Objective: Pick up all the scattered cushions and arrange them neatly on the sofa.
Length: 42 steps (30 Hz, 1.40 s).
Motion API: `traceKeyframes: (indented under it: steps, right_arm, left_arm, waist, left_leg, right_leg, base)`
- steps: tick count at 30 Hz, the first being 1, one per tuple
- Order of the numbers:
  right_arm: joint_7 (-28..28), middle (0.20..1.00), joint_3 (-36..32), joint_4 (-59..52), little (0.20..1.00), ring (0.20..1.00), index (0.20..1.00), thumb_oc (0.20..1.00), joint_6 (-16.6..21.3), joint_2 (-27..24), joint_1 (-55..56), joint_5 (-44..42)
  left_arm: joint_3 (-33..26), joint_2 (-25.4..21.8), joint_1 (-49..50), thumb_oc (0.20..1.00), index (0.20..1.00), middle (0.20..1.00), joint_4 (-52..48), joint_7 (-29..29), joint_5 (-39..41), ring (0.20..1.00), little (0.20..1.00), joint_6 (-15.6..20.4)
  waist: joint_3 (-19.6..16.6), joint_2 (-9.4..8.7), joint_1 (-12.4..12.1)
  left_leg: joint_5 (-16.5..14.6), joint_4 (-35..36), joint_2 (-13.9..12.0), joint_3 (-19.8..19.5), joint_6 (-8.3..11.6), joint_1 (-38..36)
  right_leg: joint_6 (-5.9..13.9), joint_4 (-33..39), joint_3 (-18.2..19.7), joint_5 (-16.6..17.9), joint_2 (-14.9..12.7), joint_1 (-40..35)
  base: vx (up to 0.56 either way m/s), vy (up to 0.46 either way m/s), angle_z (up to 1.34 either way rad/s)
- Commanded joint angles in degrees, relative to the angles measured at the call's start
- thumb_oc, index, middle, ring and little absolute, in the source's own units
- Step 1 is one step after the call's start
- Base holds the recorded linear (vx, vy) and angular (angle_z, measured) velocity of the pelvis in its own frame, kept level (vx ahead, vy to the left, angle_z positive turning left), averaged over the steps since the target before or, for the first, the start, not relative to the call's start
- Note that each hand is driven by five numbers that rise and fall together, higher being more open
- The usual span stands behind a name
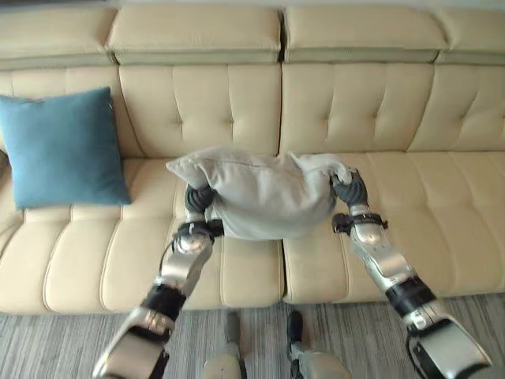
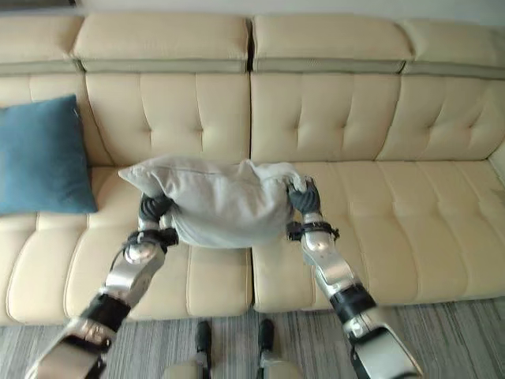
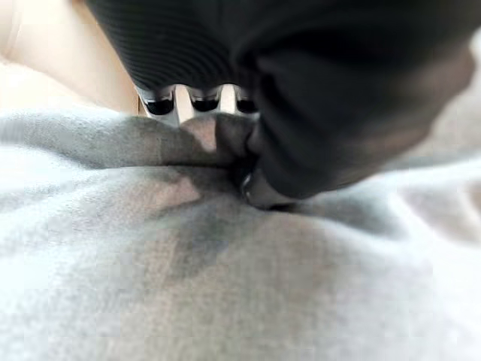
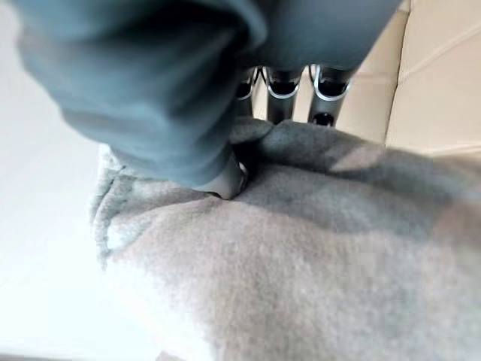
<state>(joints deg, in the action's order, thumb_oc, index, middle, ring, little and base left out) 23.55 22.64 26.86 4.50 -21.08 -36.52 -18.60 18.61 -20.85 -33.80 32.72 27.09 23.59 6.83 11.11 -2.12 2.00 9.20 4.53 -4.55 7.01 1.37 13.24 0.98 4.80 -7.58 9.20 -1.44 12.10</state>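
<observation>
Fingers (image 4: 325, 89) and thumb of the right hand (image 1: 349, 189) pinch the right edge of the grey cushion (image 1: 264, 193); the left hand (image 1: 198, 200) clamps its lower left edge the same way. The cushion is pale grey, soft and creased, held at frame centre above the cream sofa (image 1: 379, 118) seat. Count: one grey cushion, one blue cushion (image 1: 61, 148) upright at upper left. Both arms rise from the lower corners.

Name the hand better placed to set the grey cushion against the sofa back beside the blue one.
Left, narrowly. Both hands pinch the grey cushion, the left hand at its left end and the right hand at its right. The left is on the side nearer the blue cushion, so it can lead.
</observation>
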Motion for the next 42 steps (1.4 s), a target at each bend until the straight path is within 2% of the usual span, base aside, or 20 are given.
traceKeyframes:
  steps: [1,6,7,8,9,11,16,17,18,22,25,26,28,29,31,32,33,36,37,42]
  right_arm:
    - [1.36,0.200,2.27,-1.84,0.200,0.200,0.200,0.200,5.58,1.76,-12.64,2.25]
    - [3.79,0.200,4.25,10.00,0.200,0.200,0.200,0.200,5.62,-2.62,-24.00,3.36]
    - [3.92,0.200,4.51,11.42,0.200,0.200,0.200,0.200,5.27,-2.93,-25.01,3.17]
    - [3.47,0.200,5.20,14.63,0.200,0.200,0.200,0.200,4.86,-3.77,-26.21,2.94]
    - [3.45,0.200,5.19,14.71,0.200,0.200,0.200,0.200,4.90,-3.79,-26.33,2.91]
    - [1.10,1.000,9.11,23.51,1.000,1.000,1.000,1.000,1.61,-6.15,-30.48,3.34]
    - [-2.64,1.000,10.78,35.78,1.000,1.000,1.000,1.000,-2.68,-8.00,-33.03,-2.34]
    - [-2.99,1.000,9.24,38.77,1.000,1.000,1.000,1.000,-3.74,-8.02,-32.77,-4.78]
    - [-2.07,1.000,4.78,42.39,1.000,1.000,1.000,1.000,-4.44,-8.16,-31.93,-10.38]
    - [0.38,1.000,-8.08,42.86,1.000,1.000,1.000,1.000,-1.31,-9.24,-26.99,-26.98]
    - [-0.20,1.000,-12.34,40.22,1.000,1.000,1.000,1.000,-0.21,-10.60,-21.82,-31.21]
    - [-1.72,1.000,-16.11,35.09,1.000,1.000,1.000,1.000,0.29,-11.96,-12.47,-28.26]
    - [-2.77,1.000,-18.92,31.65,1.000,1.000,1.000,1.000,1.86,-12.78,-4.59,-26.78]
    - [-2.70,1.000,-19.01,31.27,1.000,1.000,1.000,1.000,1.85,-12.64,-3.96,-26.66]
    - [-4.66,1.000,-21.79,22.19,1.000,1.000,1.000,1.000,1.73,-11.33,7.82,-22.31]
    - [-6.96,1.000,-24.24,14.30,1.000,1.000,1.000,1.000,1.38,-9.35,19.03,-15.05]
    - [-7.78,1.000,-25.35,11.65,1.000,1.000,1.000,1.000,1.54,-8.30,22.60,-12.10]
    - [-8.95,1.000,-26.31,9.38,1.000,1.000,1.000,1.000,0.32,-4.80,28.77,-5.19]
    - [-8.93,1.000,-26.31,9.22,1.000,1.000,1.000,1.000,0.25,-4.76,28.95,-5.12]
    - [-11.35,1.000,-23.92,7.50,1.000,1.000,1.000,1.000,-1.15,1.97,33.82,-1.58]
  left_arm:
    - [8.06,0.13,-15.08,0.200,0.200,0.200,0.12,-1.02,-4.46,0.200,0.200,5.76]
    - [11.04,-3.38,-27.71,0.200,0.200,0.200,13.20,0.66,-8.91,0.200,0.200,4.39]
    - [11.12,-3.69,-28.36,0.316,0.316,0.316,14.12,0.47,-8.75,0.316,0.316,4.22]
    - [11.51,-3.84,-30.15,0.708,0.708,0.708,17.25,0.23,-9.16,0.708,0.708,3.51]
    - [11.52,-3.84,-30.26,1.000,1.000,1.000,17.32,0.21,-9.14,1.000,1.000,3.54]
    - [12.90,-5.34,-34.51,1.000,1.000,1.000,25.18,-1.71,-8.05,1.000,1.000,2.38]
    - [10.17,-7.26,-37.47,1.000,1.000,1.000,34.62,-5.49,2.06,1.000,1.000,1.13]
    - [7.85,-7.53,-37.28,1.000,1.000,1.000,37.00,-6.72,7.16,1.000,1.000,0.55]
    - [3.84,-9.01,-36.50,1.000,1.000,1.000,38.92,-8.48,15.34,1.000,1.000,-0.02]
    - [-4.89,-13.01,-31.22,1.000,1.000,1.000,38.05,-10.25,27.41,1.000,1.000,-0.26]
    - [-7.04,-15.78,-26.43,1.000,1.000,1.000,36.40,-11.38,26.74,1.000,1.000,-0.70]
    - [-10.14,-18.31,-18.12,1.000,1.000,1.000,33.56,-13.37,22.06,1.000,1.000,-0.86]
    - [-11.04,-20.50,-10.17,1.000,1.000,1.000,28.53,-13.75,15.40,1.000,1.000,-0.16]
    - [-11.19,-20.41,-9.50,1.000,1.000,1.000,28.03,-13.56,15.18,1.000,1.000,-0.25]
    - [-15.59,-19.83,3.52,1.000,1.000,1.000,17.05,-12.62,9.69,1.000,1.000,0.55]
    - [-19.63,-17.06,16.82,1.000,1.000,1.000,8.29,-13.08,3.30,1.000,1.000,0.68]
    - [-21.44,-15.04,21.07,1.000,1.000,1.000,6.82,-13.15,0.83,1.000,1.000,0.58]
    - [-24.69,-9.73,28.92,1.000,1.000,1.000,6.43,-13.53,-1.70,1.000,1.000,-0.52]
    - [-24.72,-9.70,29.10,1.000,1.000,1.000,6.30,-13.50,-1.75,1.000,1.000,-0.57]
    - [-23.59,-1.27,37.61,1.000,1.000,1.000,5.05,-14.62,-3.54,1.000,1.000,-1.89]
  waist:
    - [1.57,-2.32,-0.18]
    - [2.13,-2.49,0.13]
    - [2.16,-2.45,0.07]
    - [2.07,-2.45,0.14]
    - [1.99,-2.45,0.18]
    - [1.96,-2.46,0.36]
    - [1.83,-2.30,0.57]
    - [1.82,-2.18,0.56]
    - [1.40,-1.70,0.50]
    - [-0.16,-0.58,0.48]
    - [-1.35,-0.33,0.58]
    - [-2.30,-0.07,0.58]
    - [-3.46,0.07,0.33]
    - [-3.68,0.02,0.30]
    - [-4.39,0.05,-0.06]
    - [-4.90,-0.05,-0.38]
    - [-5.32,-0.19,-0.41]
    - [-6.24,-0.32,-0.68]
    - [-6.28,-0.33,-0.68]
    - [-6.93,-0.69,-1.30]
  left_leg:
    - [-7.63,-2.76,-2.11,-0.59,4.35,-2.08]
    - [-5.79,-1.70,-1.87,-0.75,5.03,2.45]
    - [-5.46,-1.30,-1.83,-0.84,5.13,2.80]
    - [-5.07,-0.74,-1.74,-0.93,5.21,3.16]
    - [-4.90,-0.74,-1.71,-0.97,5.18,3.41]
    - [-4.23,0.23,-1.62,-1.09,5.44,3.72]
    - [-4.27,0.47,-1.56,-1.10,5.62,2.81]
    - [-4.50,0.47,-1.52,-1.11,5.61,2.21]
    - [-4.92,0.47,-1.33,-1.10,5.64,0.83]
    - [-6.52,0.47,-0.91,-0.94,5.58,-1.80]
    - [-6.81,0.47,-0.67,-0.82,5.50,-2.89]
    - [-7.74,0.47,-0.48,-0.60,5.33,-4.59]
    - [-7.84,0.47,-0.22,-0.54,5.07,-5.69]
    - [-7.90,0.47,-0.21,-0.51,5.06,-5.85]
    - [-8.20,0.47,-0.01,-0.59,4.73,-7.16]
    - [-8.59,0.47,0.23,-0.69,4.34,-8.42]
    - [-8.85,0.47,0.28,-0.69,4.19,-9.00]
    - [-9.21,0.47,0.41,-0.60,3.72,-10.42]
    - [-9.24,0.47,0.42,-0.58,3.71,-10.49]
    - [-9.71,0.47,0.73,-0.42,3.03,-11.69]
  right_leg:
    - [6.44,-4.37,1.71,-11.15,-3.94,-1.82]
    - [7.22,-4.11,1.16,-9.36,-4.19,3.13]
    - [7.31,-3.92,1.14,-9.12,-4.22,3.54]
    - [7.41,-3.67,1.14,-8.83,-4.18,4.01]
    - [7.41,-3.63,1.12,-8.68,-4.20,4.22]
    - [7.76,-2.78,0.87,-8.07,-4.09,4.60]
    - [7.89,-1.88,0.61,-7.70,-4.03,3.56]
    - [7.83,-1.72,0.52,-7.74,-3.99,3.03]
    - [7.80,-1.36,0.41,-7.75,-3.97,1.82]
    - [7.87,-0.51,0.04,-8.35,-4.08,-1.04]
    - [7.95,-0.13,-0.27,-8.24,-4.31,-2.29]
    - [8.09,-0.07,-0.44,-8.73,-4.52,-3.97]
    - [8.14,0.12,-0.60,-8.41,-4.75,-5.18]
    - [8.16,0.14,-0.58,-8.44,-4.76,-5.34]
    - [8.26,0.20,-0.76,-8.54,-4.97,-6.67]
    - [8.34,0.20,-0.91,-8.71,-5.13,-7.92]
    - [8.41,0.20,-0.87,-8.82,-5.24,-8.41]
    - [8.52,0.20,-0.77,-9.08,-5.46,-9.76]
    - [8.52,0.20,-0.76,-9.10,-5.46,-9.83]
    - [8.79,0.20,-0.53,-8.75,-5.76,-10.57]
  base:
    - [-0.04,-0.009,0.00]
    - [0.00,-0.003,0.02]
    - [0.00,0.000,0.00]
    - [0.00,0.000,0.00]
    - [0.01,0.005,0.04]
    - [0.01,0.002,0.05]
    - [0.00,0.000,0.01]
    - [0.04,0.025,-0.01]
    - [0.07,0.037,0.00]
    - [0.08,0.047,-0.01]
    - [0.08,0.055,-0.04]
    - [0.08,0.056,-0.01]
    - [0.08,0.059,-0.02]
    - [0.05,0.050,-0.02]
    - [0.05,0.067,0.01]
    - [0.06,0.082,0.00]
    - [0.05,0.084,-0.03]
    - [0.00,0.052,0.00]
    - [-0.02,0.038,-0.01]
    - [-0.07,0.072,-0.03]
